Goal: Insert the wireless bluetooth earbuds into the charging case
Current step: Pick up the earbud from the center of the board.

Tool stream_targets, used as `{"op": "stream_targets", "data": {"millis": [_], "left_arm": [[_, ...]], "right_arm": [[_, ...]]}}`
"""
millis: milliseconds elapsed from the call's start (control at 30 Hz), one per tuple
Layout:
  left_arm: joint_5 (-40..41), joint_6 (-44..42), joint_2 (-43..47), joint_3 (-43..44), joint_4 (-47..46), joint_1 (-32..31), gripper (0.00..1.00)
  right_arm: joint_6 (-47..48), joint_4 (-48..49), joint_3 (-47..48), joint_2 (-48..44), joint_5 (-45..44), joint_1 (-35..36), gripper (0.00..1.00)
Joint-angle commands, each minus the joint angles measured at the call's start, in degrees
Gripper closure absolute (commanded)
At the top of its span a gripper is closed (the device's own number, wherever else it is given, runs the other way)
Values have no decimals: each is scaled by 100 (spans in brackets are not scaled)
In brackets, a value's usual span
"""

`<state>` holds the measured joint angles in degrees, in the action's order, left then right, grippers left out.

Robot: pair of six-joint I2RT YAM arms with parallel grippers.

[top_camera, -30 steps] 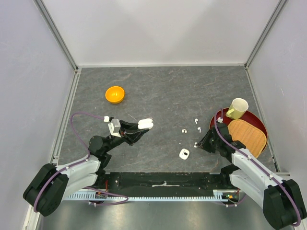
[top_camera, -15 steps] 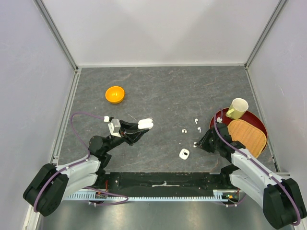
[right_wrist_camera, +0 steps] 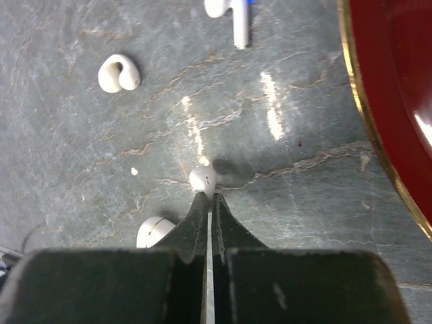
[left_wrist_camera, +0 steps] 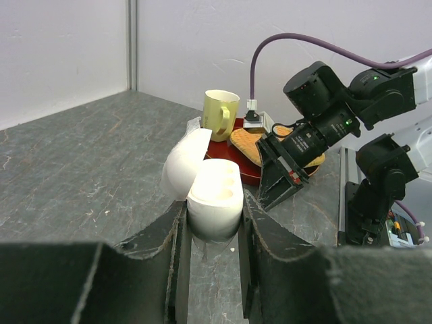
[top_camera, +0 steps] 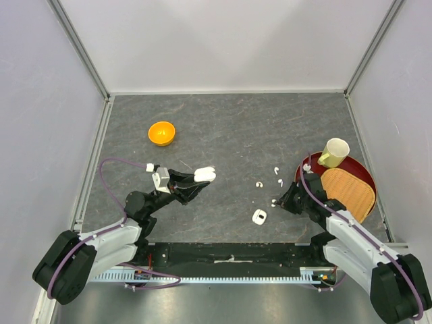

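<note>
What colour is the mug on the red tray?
Pale yellow mug, clearest in the left wrist view.

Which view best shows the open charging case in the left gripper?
The left wrist view: the charging case sits close up between the left gripper's fingers, lid hinged open, its wells showing. The top external view shows only a small white shape at that gripper's tip. The right wrist view misses it.

Bright, even overhead light, soft shadows only. The top view is sharp, with walls slightly bent at the edges. Right wrist view: white glare streaks on the worktop (right_wrist_camera: 270, 101), and the fingers (right_wrist_camera: 192, 233) are blurred up close. Left wrist view: near fingers (left_wrist_camera: 162, 253) soft and dark, background clear.
</note>
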<state>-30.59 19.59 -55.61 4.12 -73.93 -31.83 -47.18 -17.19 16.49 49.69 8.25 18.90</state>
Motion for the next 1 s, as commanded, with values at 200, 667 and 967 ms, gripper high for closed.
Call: {"op": "stream_targets", "data": {"millis": [200, 667, 967], "left_arm": [[-359, -78, 130, 335, -633, 37, 98], [-826, -158, 315, 440, -218, 63, 98], [-1423, 263, -327, 669, -921, 63, 98]], "right_arm": [[1508, 155, 1021, -408, 1334, 0, 100], [3661, -573, 3702, 110, 3296, 106, 100], [5200, -2350, 5575, 1085, 3186, 1396, 100]]}}
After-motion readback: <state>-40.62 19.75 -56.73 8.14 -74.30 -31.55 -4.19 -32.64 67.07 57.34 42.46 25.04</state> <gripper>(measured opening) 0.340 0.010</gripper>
